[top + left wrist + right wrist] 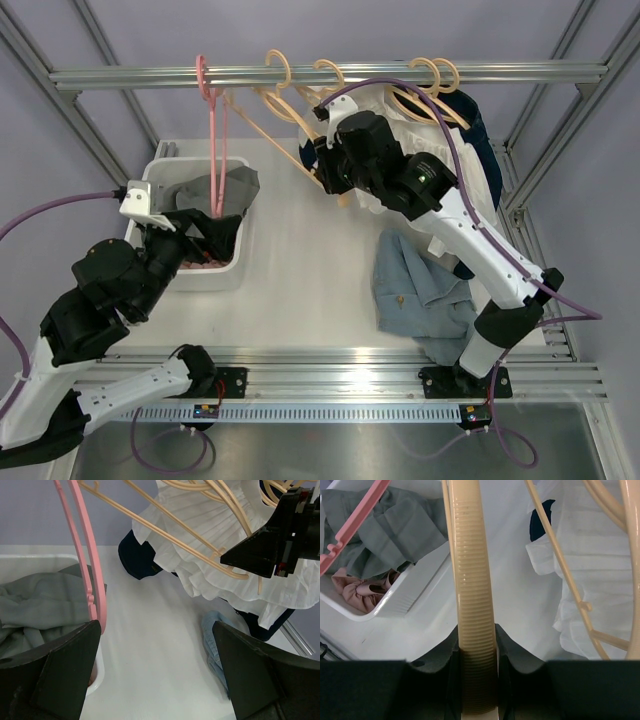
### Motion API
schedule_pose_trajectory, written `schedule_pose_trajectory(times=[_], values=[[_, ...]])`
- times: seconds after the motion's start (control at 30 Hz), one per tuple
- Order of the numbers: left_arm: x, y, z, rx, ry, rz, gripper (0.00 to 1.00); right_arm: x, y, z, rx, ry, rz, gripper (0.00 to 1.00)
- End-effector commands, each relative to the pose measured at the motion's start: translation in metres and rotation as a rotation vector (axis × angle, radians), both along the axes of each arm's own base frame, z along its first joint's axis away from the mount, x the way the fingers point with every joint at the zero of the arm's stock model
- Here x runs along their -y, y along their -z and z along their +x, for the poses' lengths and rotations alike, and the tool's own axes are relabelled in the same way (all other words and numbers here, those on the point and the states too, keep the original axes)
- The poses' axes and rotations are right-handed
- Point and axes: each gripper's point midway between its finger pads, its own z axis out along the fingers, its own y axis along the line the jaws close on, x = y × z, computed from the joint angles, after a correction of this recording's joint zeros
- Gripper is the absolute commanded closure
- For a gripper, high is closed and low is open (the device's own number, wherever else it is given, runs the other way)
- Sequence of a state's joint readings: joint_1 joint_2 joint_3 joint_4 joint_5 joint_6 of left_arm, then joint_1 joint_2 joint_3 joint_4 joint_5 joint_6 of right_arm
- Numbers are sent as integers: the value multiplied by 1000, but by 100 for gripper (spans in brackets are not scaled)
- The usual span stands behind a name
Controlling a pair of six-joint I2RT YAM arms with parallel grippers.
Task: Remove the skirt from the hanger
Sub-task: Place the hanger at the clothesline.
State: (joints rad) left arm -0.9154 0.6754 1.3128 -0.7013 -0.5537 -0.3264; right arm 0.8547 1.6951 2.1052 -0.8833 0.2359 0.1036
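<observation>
From above, the white skirt (395, 105) hangs from the rail (150, 76) over the worktop's far edge, toward the right corner. The right jaws beside it are clamped on a beige hanger (285, 130). The left jaws are over the bin (165, 170) by the left edge.

The left wrist view shows the left jaws spread wide, a pink hanger (90, 580) just inside one, and the skirt (200, 575) beyond.

The right wrist view shows the right jaws narrow, pinching the ribbed hanger (475, 605) bar, with the skirt (600, 580) to the right.

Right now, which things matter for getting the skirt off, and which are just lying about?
Job: white skirt, beige hanger, right gripper shut on it, left gripper open.
Lying about: pink hanger, bin, grey cloth, blue shirt, navy garment.
</observation>
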Motion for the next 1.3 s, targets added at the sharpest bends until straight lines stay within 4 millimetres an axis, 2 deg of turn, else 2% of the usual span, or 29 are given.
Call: schedule_pose_trajectory(times=[0.0,0.3,0.5,0.73,0.8,0.83,0.87,0.97,1.07,1.1,1.13,1.17,1.2,1.23,1.27], values=[[11,-8,-1,14,41,-37,1,11,-4,4,-46,57,63,100],[18,-10,-2,2,71,-38,1,3,11,-10,-158,14,128,99],[21,-3,-2,-12,83,-31,1,8,27,-11,-173,34,100,94],[24,1,-1,-17,91,-25,1,19,32,-12,-155,46,57,91],[25,1,-1,-19,94,-24,1,21,33,-11,-151,52,56,88],[25,1,-1,-18,92,-25,1,21,33,-12,-146,51,57,85],[26,1,-1,-18,95,-23,1,23,32,-12,-139,54,56,74],[29,3,1,-24,98,-14,1,23,29,-10,-118,49,54,69],[33,9,4,-40,98,3,1,26,26,-8,-96,51,43,41],[39,15,8,-63,97,25,1,25,24,-7,-88,49,48,23],[41,25,10,-98,96,60,1,26,22,-7,-80,47,46,16],[45,26,10,-112,107,74,1,28,17,-8,-68,51,52,8],[54,37,15,-147,117,108,1,30,12,-9,-58,53,61,6],[59,39,15,-155,131,113,1,31,10,-9,-50,49,60,2],[64,40,14,-156,151,107,1,34,3,-11,-38,51,69,1]])
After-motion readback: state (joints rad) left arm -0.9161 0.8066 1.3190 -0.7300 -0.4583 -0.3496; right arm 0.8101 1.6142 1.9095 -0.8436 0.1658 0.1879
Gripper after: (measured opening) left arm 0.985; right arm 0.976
